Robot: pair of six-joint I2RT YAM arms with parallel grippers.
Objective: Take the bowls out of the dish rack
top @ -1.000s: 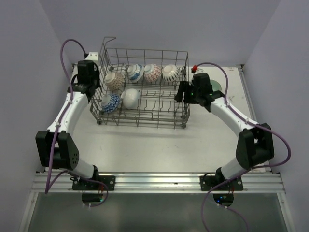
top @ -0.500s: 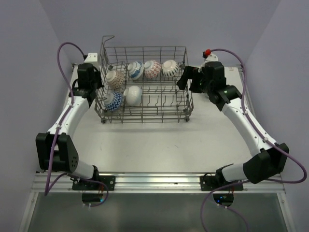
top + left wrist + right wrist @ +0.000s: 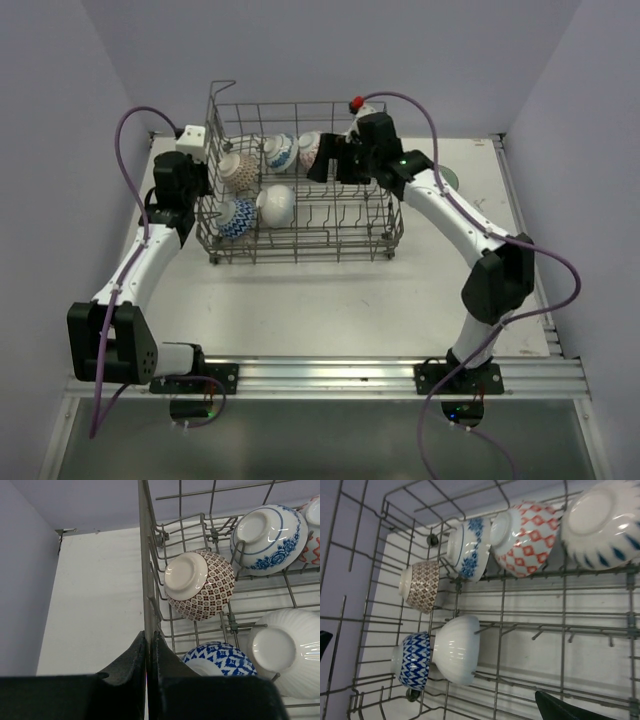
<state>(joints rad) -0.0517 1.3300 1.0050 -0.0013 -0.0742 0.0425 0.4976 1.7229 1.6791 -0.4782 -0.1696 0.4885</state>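
Claws differ: the left claw (image 3: pixel 149 642) is pinched shut on the left wall of the rack (image 3: pixel 144 555), and the right claw (image 3: pixel 328 162) hangs spread wide and empty over the back row. Six bowls (image 3: pixel 455 650) sit inside the rack, along its back and left side, and a green one sits on the table to the right of the rack. A second ago the right claw was outside the rack's right end; it has since swung in above the bowls.

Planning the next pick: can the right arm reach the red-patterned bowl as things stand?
Probably yes. The right gripper hangs open over the dish rack's open top, close to the red-patterned bowl, and nothing covers that bowl.
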